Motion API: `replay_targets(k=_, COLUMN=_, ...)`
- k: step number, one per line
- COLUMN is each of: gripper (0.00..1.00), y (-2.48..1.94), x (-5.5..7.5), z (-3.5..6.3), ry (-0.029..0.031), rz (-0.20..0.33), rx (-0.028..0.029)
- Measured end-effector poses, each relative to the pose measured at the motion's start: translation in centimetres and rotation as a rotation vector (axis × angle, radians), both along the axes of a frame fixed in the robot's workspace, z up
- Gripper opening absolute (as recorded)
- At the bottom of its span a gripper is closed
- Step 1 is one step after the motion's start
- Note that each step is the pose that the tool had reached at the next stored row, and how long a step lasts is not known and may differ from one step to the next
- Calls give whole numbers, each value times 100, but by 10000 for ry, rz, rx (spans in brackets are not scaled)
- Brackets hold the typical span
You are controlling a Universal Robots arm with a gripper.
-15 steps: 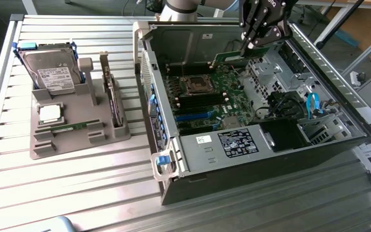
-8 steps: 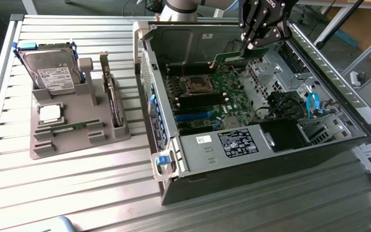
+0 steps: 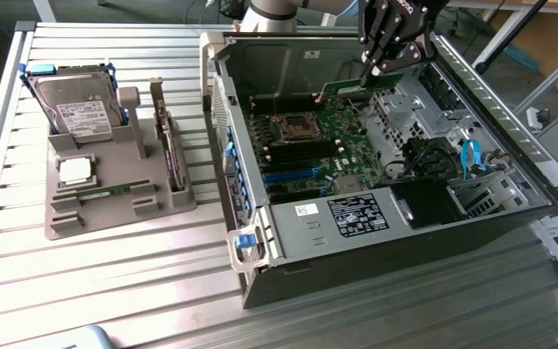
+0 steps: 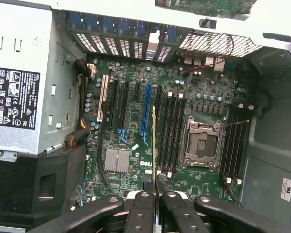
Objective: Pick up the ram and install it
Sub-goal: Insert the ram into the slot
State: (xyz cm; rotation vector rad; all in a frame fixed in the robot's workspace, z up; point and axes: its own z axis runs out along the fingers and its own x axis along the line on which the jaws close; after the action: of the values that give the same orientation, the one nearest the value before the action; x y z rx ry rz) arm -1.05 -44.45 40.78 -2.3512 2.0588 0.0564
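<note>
My gripper (image 3: 383, 67) hangs over the open computer case (image 3: 259, 276), above the motherboard (image 3: 322, 134). It is shut on the ram (image 3: 342, 89), a thin green board that sticks out below the fingers, clear of the motherboard. In the wrist view the ram (image 4: 154, 145) shows edge-on as a narrow yellow-green line running out from between the black fingers (image 4: 140, 211). It lies alongside the black memory slots (image 4: 170, 133), just beside them. The processor socket (image 4: 202, 143) sits past those slots, with more slots (image 4: 235, 141) on its far side.
A grey stand (image 3: 114, 211) at the exterior view's left holds a hard drive (image 3: 81, 105), a silver processor chip (image 3: 75, 171), a dark expansion card (image 3: 168, 142) and a thin green strip (image 3: 110, 191). The power supply (image 3: 357, 214) and drive cage (image 3: 473, 182) crowd the case's near end.
</note>
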Motion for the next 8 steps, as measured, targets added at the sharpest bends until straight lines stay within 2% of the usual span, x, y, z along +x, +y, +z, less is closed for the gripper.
replay_targets(k=8, gripper=13, y=0, x=0, z=-19, ry=0, rz=0, rx=1)
